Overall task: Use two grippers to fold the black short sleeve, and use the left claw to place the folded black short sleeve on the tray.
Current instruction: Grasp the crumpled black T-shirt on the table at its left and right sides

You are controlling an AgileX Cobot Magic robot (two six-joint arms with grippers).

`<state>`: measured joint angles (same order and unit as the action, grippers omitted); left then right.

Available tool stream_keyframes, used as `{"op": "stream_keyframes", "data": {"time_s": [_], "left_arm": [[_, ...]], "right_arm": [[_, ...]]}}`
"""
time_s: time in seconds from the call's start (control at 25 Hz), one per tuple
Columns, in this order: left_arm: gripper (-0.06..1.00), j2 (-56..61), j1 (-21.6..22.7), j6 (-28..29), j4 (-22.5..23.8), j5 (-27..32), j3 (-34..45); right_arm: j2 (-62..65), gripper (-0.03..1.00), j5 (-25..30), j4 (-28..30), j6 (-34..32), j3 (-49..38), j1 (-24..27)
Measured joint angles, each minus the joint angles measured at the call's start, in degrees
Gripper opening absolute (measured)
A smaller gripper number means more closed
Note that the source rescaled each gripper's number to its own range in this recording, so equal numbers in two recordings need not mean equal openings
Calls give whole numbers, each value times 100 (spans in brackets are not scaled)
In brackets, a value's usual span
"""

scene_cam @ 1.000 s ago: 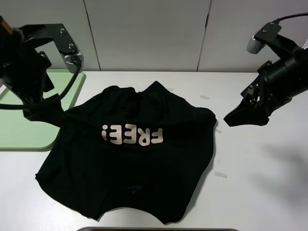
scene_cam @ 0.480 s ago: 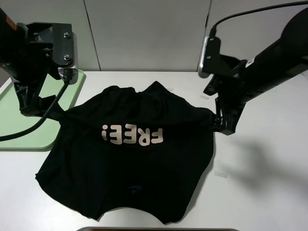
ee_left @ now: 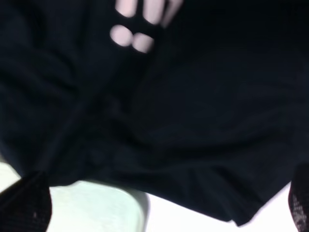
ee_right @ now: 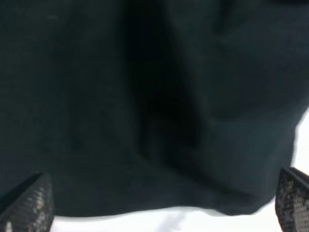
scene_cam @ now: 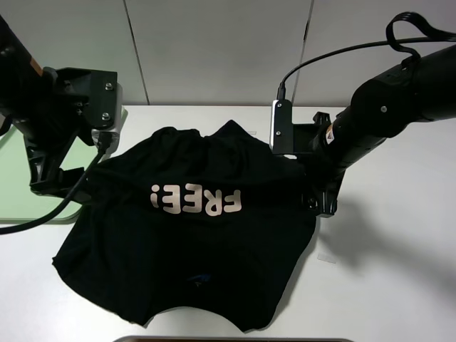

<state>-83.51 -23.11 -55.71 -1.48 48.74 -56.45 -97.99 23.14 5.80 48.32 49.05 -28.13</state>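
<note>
**Garment.** The black cotton short sleeve (scene_cam: 192, 235) lies spread, unfolded and rumpled, on the white tabletop (scene_cam: 385, 271) at the centre of the scene. Its pale "FREE!" lettering (scene_cam: 196, 201) faces up and reads inverted from the high camera. The small blue neck label (scene_cam: 201, 278) sits toward the near edge.

**Tray.** The pale mint-green rectangular plastic tray (scene_cam: 14, 199) sits at far left. It holds no garment, and the left arm partly covers it. The shirt's left sleeve lies just beside the tray's right rim.

**Left claw.** The left claw (scene_cam: 68, 191) hovers above the shirt's left sleeve. In the wrist view its two black fingers (ee_left: 26, 205) stand wide apart, with the sleeve's hem between them. Nothing is clamped.

**Right claw.** The right claw (scene_cam: 324, 203) is coming down, still well above the shirt's right edge. Its textured fingers (ee_right: 29, 205) are likewise spread wide, above the fabric edge, and grip nothing.

**Contact.** Both wrist views are blurred, but neither set of fingertips touches the cloth.
</note>
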Motion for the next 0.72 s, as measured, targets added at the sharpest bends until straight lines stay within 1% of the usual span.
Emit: {"op": "stream_keyframes", "data": {"time_s": [0.2,0.4,0.6,0.72], "left_arm": [[98,0,0,-75,70,61,48],[98,0,-1,-96,70,-4,48],[98,0,-1,-225,70,-55,48],[98,0,-1,-313,70,-124,48]], "right_arm": [[-55,100,-691,814,-866,0,0],[-440,100,-902,960,-912,0,0],[-881,100,-961,1042,-914,6,0],[-1122,100,-1075,1241,-918,6,0]]}}
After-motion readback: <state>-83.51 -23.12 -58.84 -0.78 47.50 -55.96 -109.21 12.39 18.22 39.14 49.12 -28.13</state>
